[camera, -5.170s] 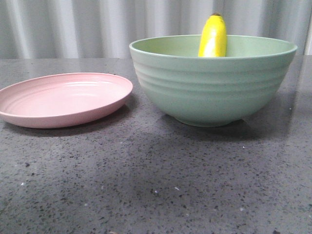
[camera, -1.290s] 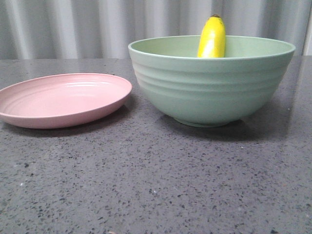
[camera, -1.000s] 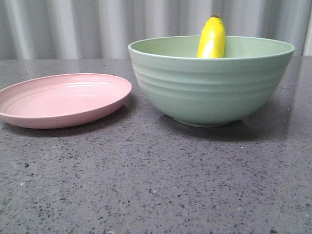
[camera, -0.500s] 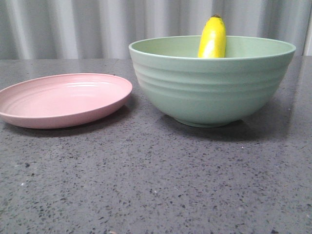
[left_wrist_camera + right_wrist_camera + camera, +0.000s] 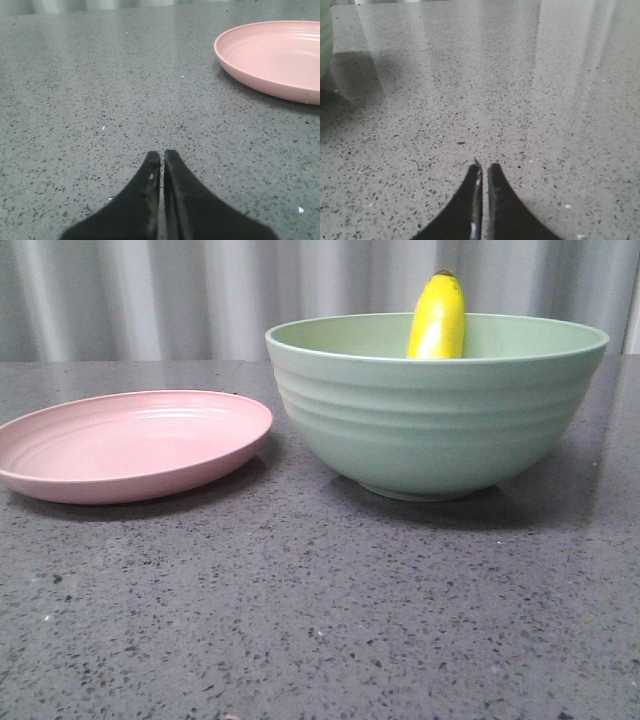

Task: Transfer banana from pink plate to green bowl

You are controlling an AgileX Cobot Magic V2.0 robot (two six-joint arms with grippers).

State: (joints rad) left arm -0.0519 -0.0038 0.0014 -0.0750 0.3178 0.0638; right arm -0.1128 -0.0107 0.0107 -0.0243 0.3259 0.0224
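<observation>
The yellow banana [image 5: 437, 318] stands in the green bowl [image 5: 436, 420], its dark tip above the far rim. The pink plate [image 5: 130, 444] sits empty to the bowl's left and also shows in the left wrist view [image 5: 275, 57]. My left gripper [image 5: 162, 154] is shut and empty, low over the bare counter, apart from the plate. My right gripper [image 5: 484, 167] is shut and empty over the bare counter. An edge of the bowl [image 5: 324, 40] shows in the right wrist view. Neither gripper shows in the front view.
The plate and bowl rest on a dark grey speckled stone counter [image 5: 320, 610]. A pale corrugated wall [image 5: 150, 300] stands behind it.
</observation>
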